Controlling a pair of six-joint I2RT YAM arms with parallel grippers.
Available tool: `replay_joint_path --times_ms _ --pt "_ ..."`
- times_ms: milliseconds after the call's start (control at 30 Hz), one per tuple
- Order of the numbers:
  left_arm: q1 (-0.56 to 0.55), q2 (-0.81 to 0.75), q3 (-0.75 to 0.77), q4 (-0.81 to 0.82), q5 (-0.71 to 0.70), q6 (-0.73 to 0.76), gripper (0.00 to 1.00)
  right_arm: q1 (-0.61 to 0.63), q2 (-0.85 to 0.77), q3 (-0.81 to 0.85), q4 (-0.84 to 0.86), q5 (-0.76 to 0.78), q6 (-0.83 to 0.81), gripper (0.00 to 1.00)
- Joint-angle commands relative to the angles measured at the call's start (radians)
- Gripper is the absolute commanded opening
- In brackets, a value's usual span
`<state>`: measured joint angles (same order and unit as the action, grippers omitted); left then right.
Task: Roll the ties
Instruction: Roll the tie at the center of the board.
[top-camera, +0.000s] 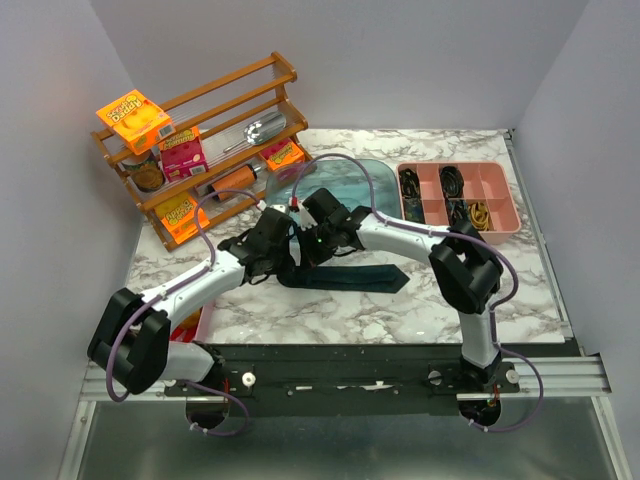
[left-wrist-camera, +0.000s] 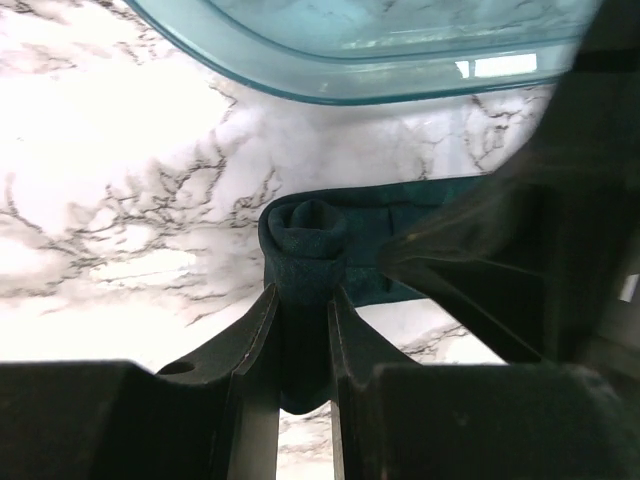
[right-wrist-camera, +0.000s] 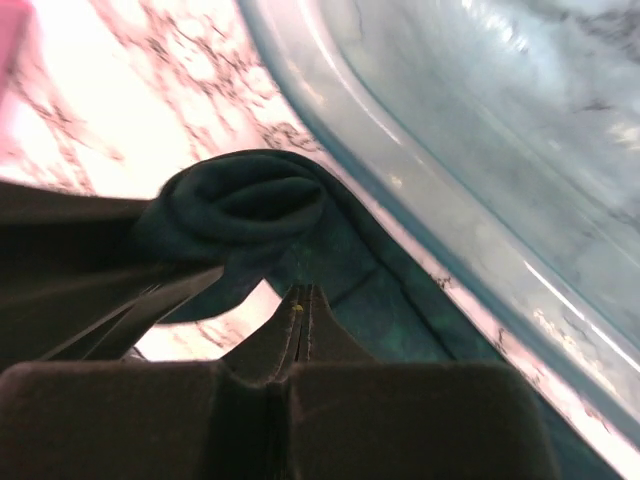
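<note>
While both arms lean in over the middle of the table, we list what shows and what does not.

Tie (top-camera: 352, 277): dark teal, lying on the marble table (top-camera: 300, 312) just in front of the blue tub (top-camera: 340, 182). Its broad pointed end lies flat toward the right. Its other end is wound into a small roll.
Roll, top view: hidden from us under the two grippers.
Roll, wrist views: plain to see, with the spiral of cloth facing each camera. The narrow tip is wound inside, out of sight.
Left gripper (left-wrist-camera: 302, 310): pinching the roll of the tie between its two fingers.
Right gripper (right-wrist-camera: 298, 297): fingers pressed together, tips over the flat cloth beside the roll. We cannot tell whether they touch it.
Dark mass, right of the left wrist view: blurred, and we cannot make it out.
Tub: cut off in both wrist views, with only its curved rim and part of the floor visible.
Pink tray (top-camera: 508, 228): at the back right, with small dark and yellowish things in its compartments that are too small to name.
Wooden rack (top-camera: 205, 100): at the back left, holding orange and pink boxes.
</note>
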<state>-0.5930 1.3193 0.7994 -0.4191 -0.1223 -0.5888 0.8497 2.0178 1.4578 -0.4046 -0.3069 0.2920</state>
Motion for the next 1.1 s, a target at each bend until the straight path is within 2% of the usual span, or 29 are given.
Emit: replay_joint_path --times_ms 0,467,900,1067 --pt "-0.021 0.018 0.044 -0.096 -0.122 0.017 0.0 0.006 -0.085 -0.023 0.021 0.052 0.009 0.0" --pt "-0.1 0.127 0.169 -0.311 -0.353 0.007 0.0 -0.026 -0.212 -0.132 -0.007 0.167 0.004 0.01" --pt "-0.185 0.297 0.265 -0.4 -0.485 -0.022 0.0 -0.063 -0.211 -0.171 -0.007 0.16 0.003 0.0" --pt "-0.209 0.342 0.284 -0.4 -0.493 -0.032 0.0 -0.069 -0.209 -0.175 -0.005 0.157 0.004 0.0"
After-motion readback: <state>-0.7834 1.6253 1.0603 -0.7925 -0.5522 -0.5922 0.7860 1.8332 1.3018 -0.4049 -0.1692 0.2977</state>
